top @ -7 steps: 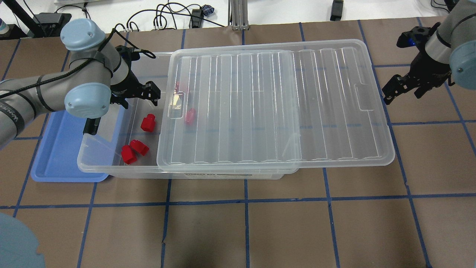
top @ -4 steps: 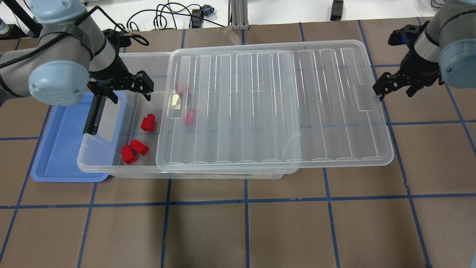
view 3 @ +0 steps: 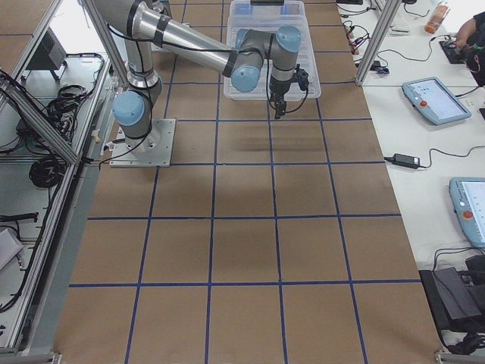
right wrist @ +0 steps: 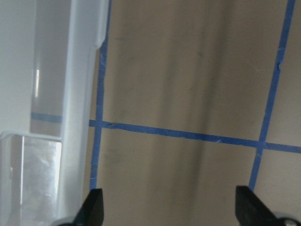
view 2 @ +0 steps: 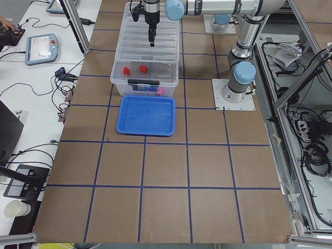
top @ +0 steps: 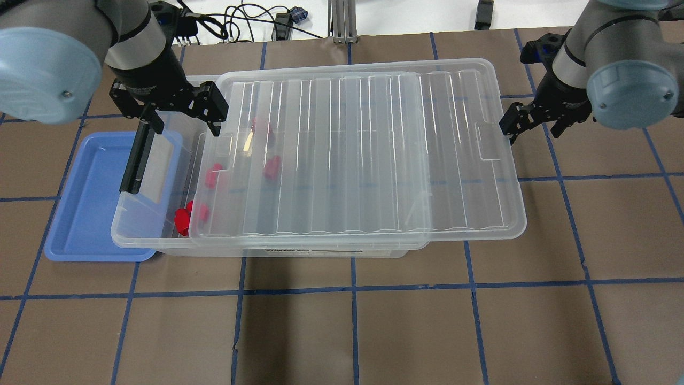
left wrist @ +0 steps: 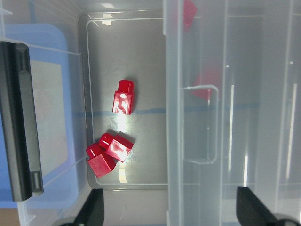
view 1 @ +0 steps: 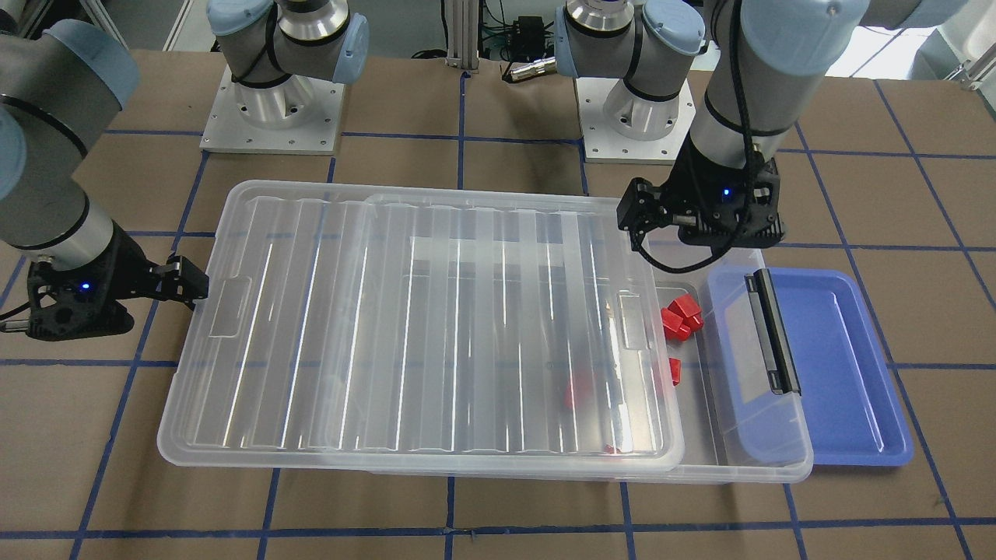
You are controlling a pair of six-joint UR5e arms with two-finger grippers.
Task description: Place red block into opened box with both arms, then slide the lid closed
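Red block [left wrist: 123, 97] lies on the floor of the box [top: 133, 241], toward the end with the black bar [top: 136, 160] and just beside a clump of red blocks [left wrist: 106, 153] — so the placing part looks done to me. My left gripper [top: 184, 117] hangs over that end with its fingers spread wide and nothing between them.

What is left is the lid [top: 347, 155]. It rests on top of the box and covers most of it, but a strip by the black bar is uncovered, and at the opposite short side the lid overhangs the box. My right gripper [top: 534, 125] is there, fingers apart and empty, with one finger at the lid's short edge near the notch — whether it touches I cannot tell.

I judge the task well past halfway: the lid needs pushing toward the black bar until it sits square over the box. A blue tray [top: 85, 214] lies on the table just beyond that end.
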